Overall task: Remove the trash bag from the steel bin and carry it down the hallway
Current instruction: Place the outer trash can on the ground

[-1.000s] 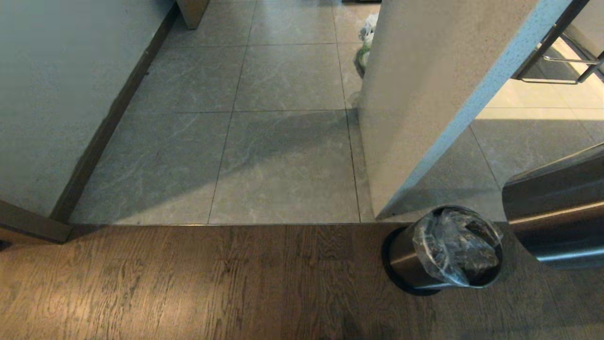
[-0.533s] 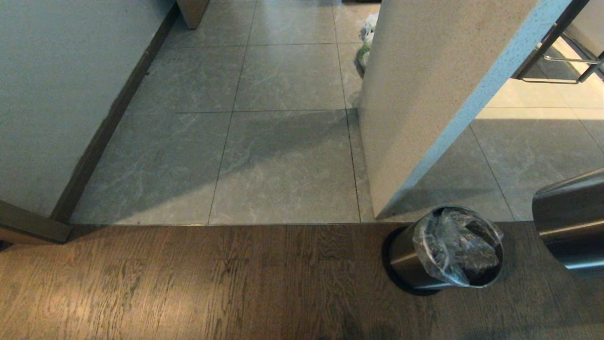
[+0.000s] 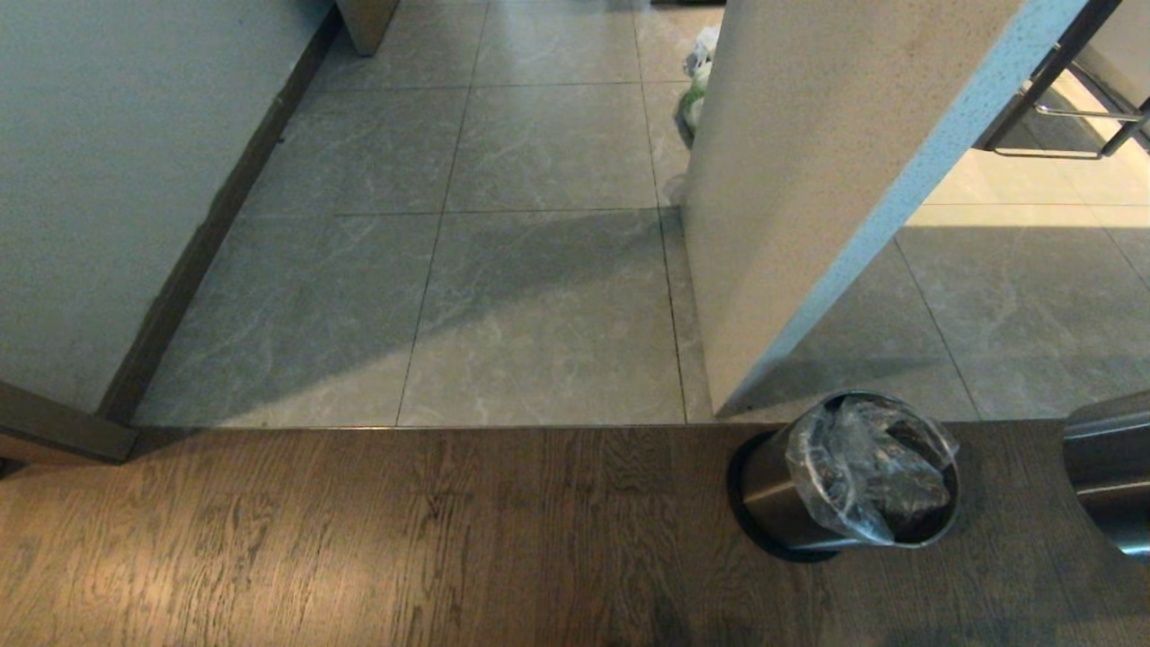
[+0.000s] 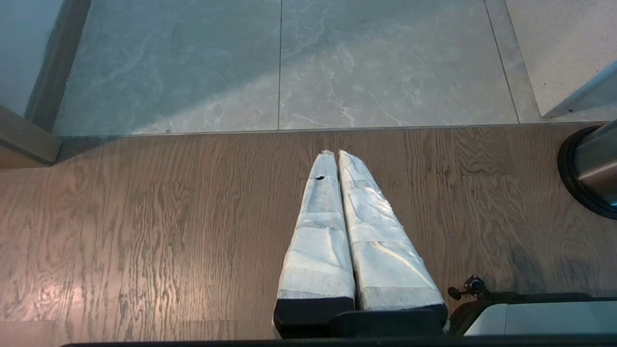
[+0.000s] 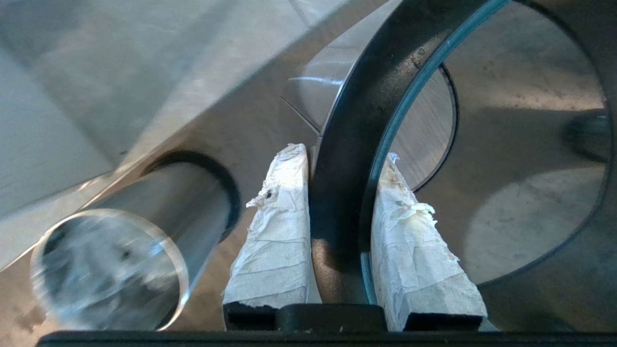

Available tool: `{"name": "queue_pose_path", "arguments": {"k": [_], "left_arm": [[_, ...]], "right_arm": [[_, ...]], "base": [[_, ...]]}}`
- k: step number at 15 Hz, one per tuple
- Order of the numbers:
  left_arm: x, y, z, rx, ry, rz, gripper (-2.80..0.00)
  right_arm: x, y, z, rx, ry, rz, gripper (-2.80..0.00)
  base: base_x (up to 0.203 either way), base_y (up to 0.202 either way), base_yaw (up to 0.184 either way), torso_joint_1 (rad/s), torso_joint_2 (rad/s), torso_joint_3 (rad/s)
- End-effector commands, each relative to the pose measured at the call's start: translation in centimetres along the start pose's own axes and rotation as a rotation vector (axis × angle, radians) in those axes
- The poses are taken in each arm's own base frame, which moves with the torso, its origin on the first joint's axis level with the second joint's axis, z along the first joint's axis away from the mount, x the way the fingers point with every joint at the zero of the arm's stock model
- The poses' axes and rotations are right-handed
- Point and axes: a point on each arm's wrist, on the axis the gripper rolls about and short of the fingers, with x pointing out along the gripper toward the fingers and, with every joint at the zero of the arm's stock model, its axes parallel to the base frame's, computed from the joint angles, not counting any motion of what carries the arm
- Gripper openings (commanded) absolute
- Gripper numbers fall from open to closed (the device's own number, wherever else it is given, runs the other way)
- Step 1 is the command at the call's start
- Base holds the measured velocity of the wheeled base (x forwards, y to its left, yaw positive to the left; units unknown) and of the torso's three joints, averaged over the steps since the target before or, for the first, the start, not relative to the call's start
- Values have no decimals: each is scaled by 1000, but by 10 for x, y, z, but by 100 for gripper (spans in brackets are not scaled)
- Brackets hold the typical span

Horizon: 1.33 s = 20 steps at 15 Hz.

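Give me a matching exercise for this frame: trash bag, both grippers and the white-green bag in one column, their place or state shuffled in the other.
Things:
1. trash bag
2. left gripper
3. right gripper
4. white-green bag

Place or state:
A. clamped on the black rim of the larger steel cylinder
B. shut and empty over the wood floor
C. inside the steel bin
D. on the tiles at the far end of the pillar

Pairs: 1-C, 2-B, 3-A, 4-D
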Motion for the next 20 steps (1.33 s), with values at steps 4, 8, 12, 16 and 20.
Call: {"name": "queue_pose_path", "arguments": {"k": [4, 8, 12, 16, 20], "left_arm": [[0, 0, 0, 0, 0, 0, -280], [0, 0, 0, 0, 0, 1, -280], [0, 0, 0, 0, 0, 1, -280], [0, 0, 0, 0, 0, 0, -280], [0, 0, 0, 0, 0, 0, -280]], "right_arm": [[73, -60, -11, 48, 80, -27, -280], [112, -86, -18, 29, 99, -74, -280], [141, -100, -37, 8, 132, -70, -280], [162, -109, -54, 8, 165, -62, -280], [180, -118, -68, -10, 172, -59, -280]], "base": [[0, 0, 0, 0, 0, 0], [0, 0, 0, 0, 0, 0], [0, 0, 0, 0, 0, 0], [0, 0, 0, 0, 0, 0], [0, 0, 0, 0, 0, 0]]}}
